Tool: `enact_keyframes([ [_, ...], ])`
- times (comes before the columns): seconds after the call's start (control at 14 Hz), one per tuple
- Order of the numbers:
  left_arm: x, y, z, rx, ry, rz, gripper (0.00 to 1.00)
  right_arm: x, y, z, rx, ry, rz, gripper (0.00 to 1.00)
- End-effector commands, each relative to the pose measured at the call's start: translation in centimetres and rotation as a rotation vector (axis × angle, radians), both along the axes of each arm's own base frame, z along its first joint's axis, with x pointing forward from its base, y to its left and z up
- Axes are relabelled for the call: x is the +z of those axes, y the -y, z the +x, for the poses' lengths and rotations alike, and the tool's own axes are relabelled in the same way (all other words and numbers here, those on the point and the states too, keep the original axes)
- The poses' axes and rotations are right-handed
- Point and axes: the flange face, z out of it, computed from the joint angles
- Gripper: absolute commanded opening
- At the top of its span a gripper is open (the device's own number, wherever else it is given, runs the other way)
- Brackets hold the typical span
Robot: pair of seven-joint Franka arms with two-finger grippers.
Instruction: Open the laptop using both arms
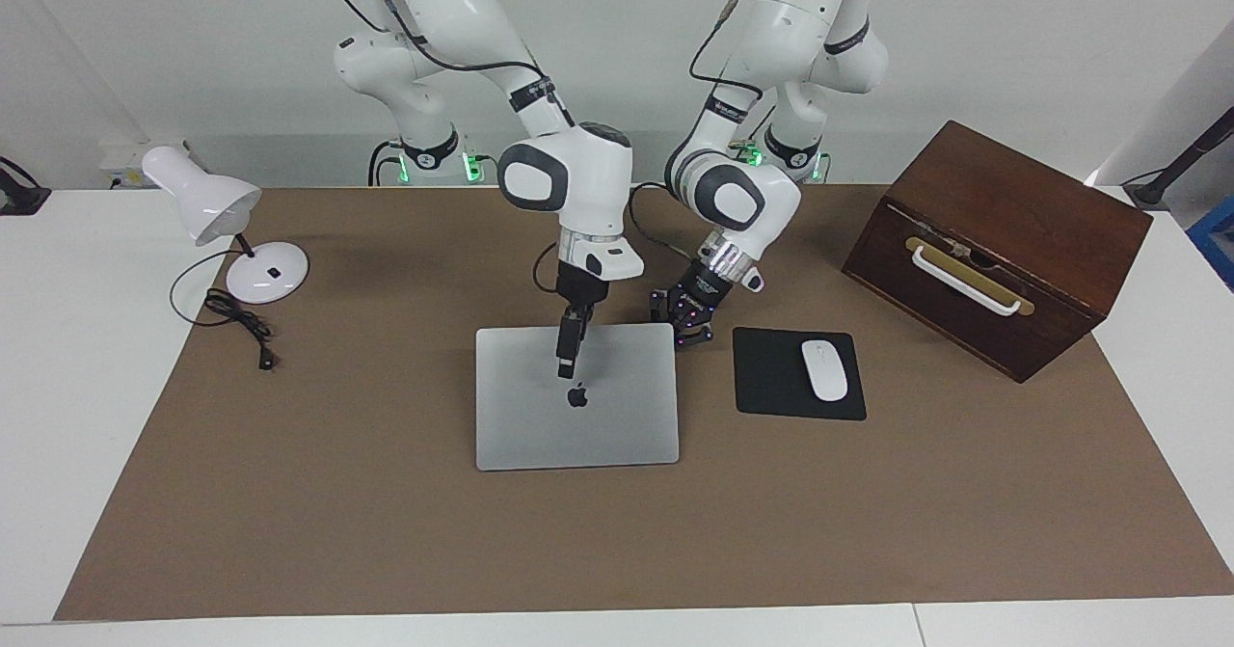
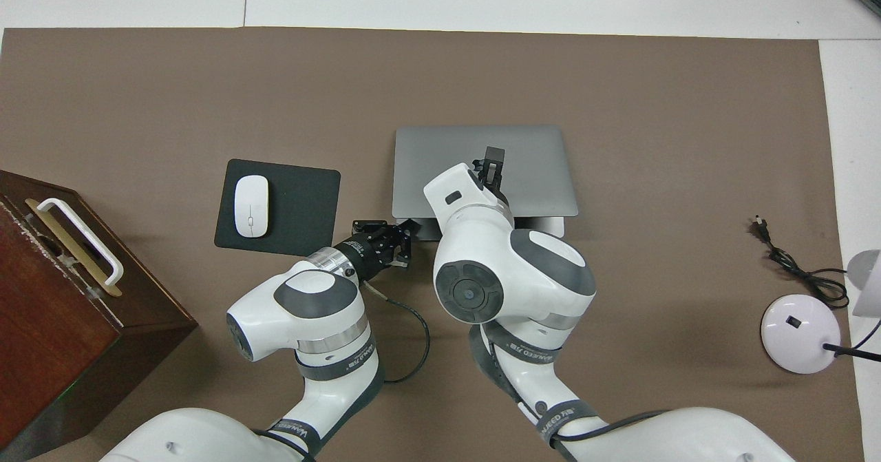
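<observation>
The silver laptop point(image 1: 578, 425) point(image 2: 440, 166) lies mid-table, logo up. Its lid is lifted a little at the edge nearer to the robots, and a strip of the base point(image 2: 544, 226) shows under it in the overhead view. My right gripper point(image 1: 565, 369) point(image 2: 493, 153) points down onto the middle of the lid, just nearer to the robots than the logo, fingers wide open with nothing in them. My left gripper point(image 1: 688, 334) point(image 2: 405, 228) is shut, low at the laptop's corner nearest the robots toward the left arm's end. Whether it touches the corner is hidden.
A black mouse pad point(image 1: 771, 382) with a white mouse point(image 1: 824, 369) lies beside the laptop toward the left arm's end. A brown wooden box point(image 1: 1003, 242) with a white handle stands past it. A white desk lamp point(image 1: 231, 213) and its cable point(image 1: 241, 324) are at the right arm's end.
</observation>
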Motion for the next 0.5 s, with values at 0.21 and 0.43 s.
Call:
enact_keyframes([
  [0.21, -3.72, 0.45, -1.24, -0.011, -0.050, 0.056, 0.00, 1.16, 0.24, 1.86, -0.039, 0.021, -0.022, 1.00],
  [0.43, -3.72, 0.45, -1.24, -0.011, -0.050, 0.056, 0.00, 1.20, -0.05, 1.40, -0.062, -0.005, -0.029, 1.00],
])
